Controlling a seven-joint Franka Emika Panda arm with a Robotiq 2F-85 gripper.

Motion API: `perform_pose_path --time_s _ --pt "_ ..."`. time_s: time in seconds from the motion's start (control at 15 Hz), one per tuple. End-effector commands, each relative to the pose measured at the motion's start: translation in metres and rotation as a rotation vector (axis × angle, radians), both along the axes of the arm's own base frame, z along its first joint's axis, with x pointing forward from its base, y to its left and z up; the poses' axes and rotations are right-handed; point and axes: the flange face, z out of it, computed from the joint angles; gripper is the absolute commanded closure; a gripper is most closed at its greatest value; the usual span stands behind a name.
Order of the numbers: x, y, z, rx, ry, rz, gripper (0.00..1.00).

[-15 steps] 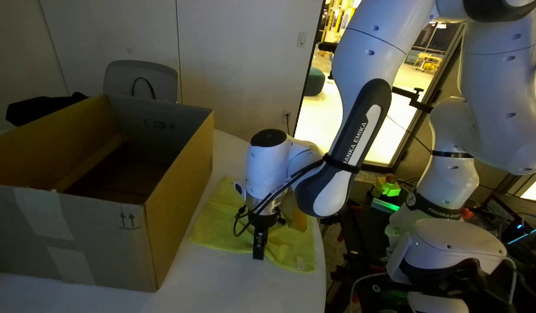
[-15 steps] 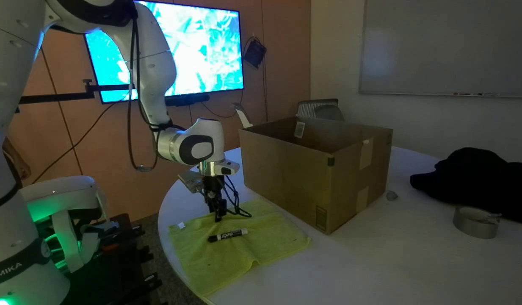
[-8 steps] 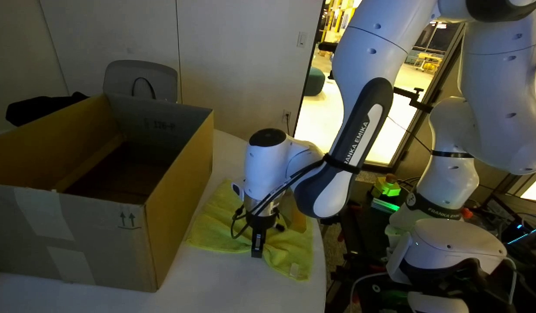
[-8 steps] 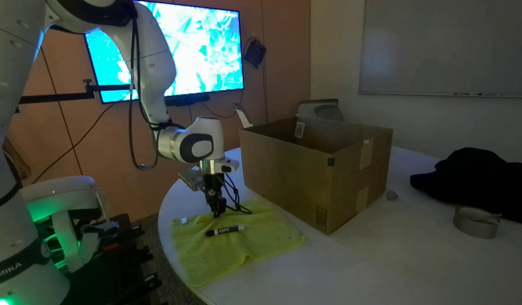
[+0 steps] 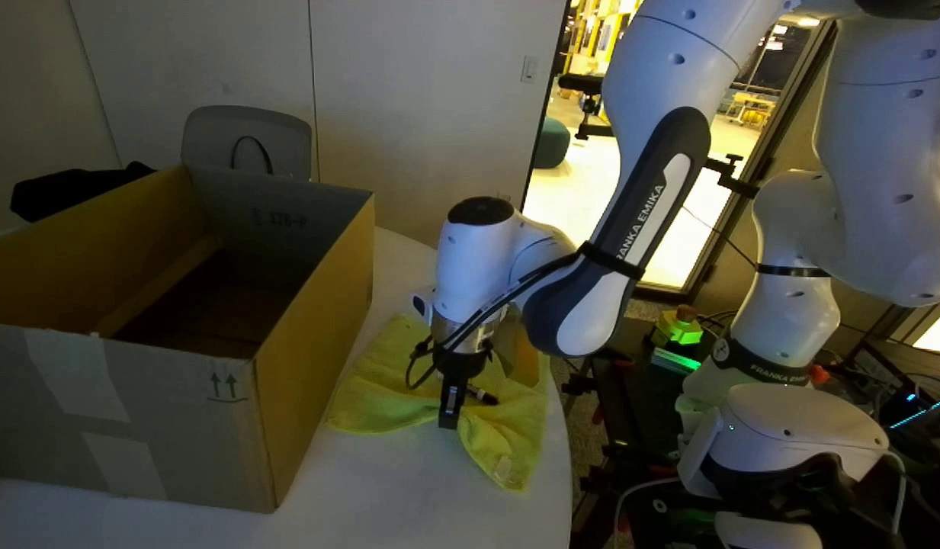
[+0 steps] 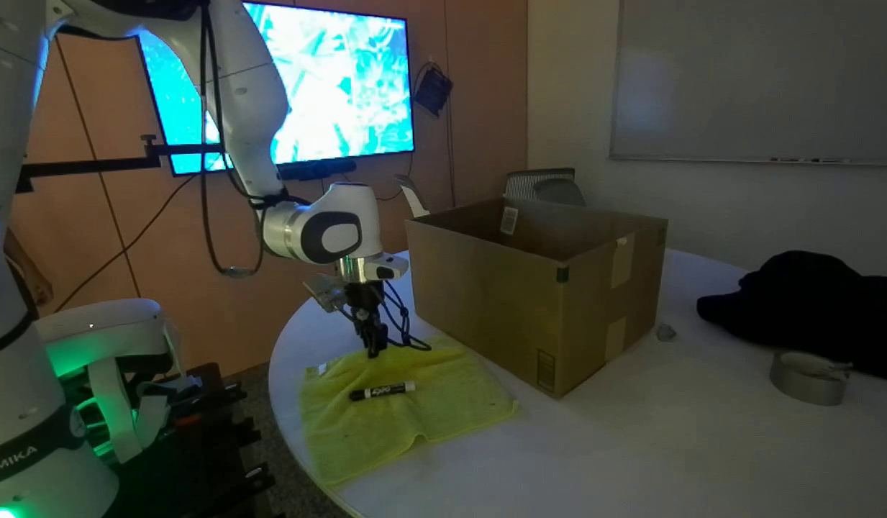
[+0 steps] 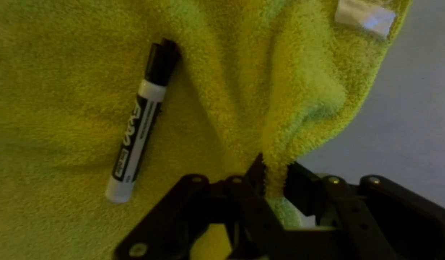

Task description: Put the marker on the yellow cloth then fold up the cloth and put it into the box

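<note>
The fingers (image 7: 303, 185) are clamped on a thin pinch of the yellow cloth (image 7: 215, 94) at its edge, and the marker (image 7: 142, 122) lies loose on that cloth, at ten o'clock from them in the wrist view, cap toward half past twelve. The likeliest trouble is the marker rolling: it lies roughly along the line of the gripped edge, so a quick or steep lift could send it toward the opposite side and off. With so little fabric held, the pinch might also slip, or a sideways pull could drag everything across the counter (image 6: 666, 446) without making a fold. Lifting by this edge alone toward the box (image 6: 486, 302), at two o'clock in an exterior view, would probably spill the marker on the way. As for pose, the arm (image 5: 645, 221) slopes down toward seven o'clock in an exterior view, and the wrist (image 5: 473, 267) stands nearly plumb, fingers pointing at six.
</note>
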Motion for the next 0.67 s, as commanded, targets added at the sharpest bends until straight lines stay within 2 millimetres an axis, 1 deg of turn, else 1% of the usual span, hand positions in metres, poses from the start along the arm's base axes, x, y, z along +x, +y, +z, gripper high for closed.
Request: perform_pose_path --time_s 0.0,0.13,0.33,0.6 --pt "-0.013 -0.018 0.032 -0.017 -0.041 -0.076 0.97" --pt "-0.018 -0.031 0.040 -0.033 -0.048 -0.122 0.97" --pt "-0.024 -0.054 0.046 -0.063 -0.049 -0.202 0.96" --pt "-0.030 -0.084 0.049 -0.104 -0.050 -0.333 0.96"
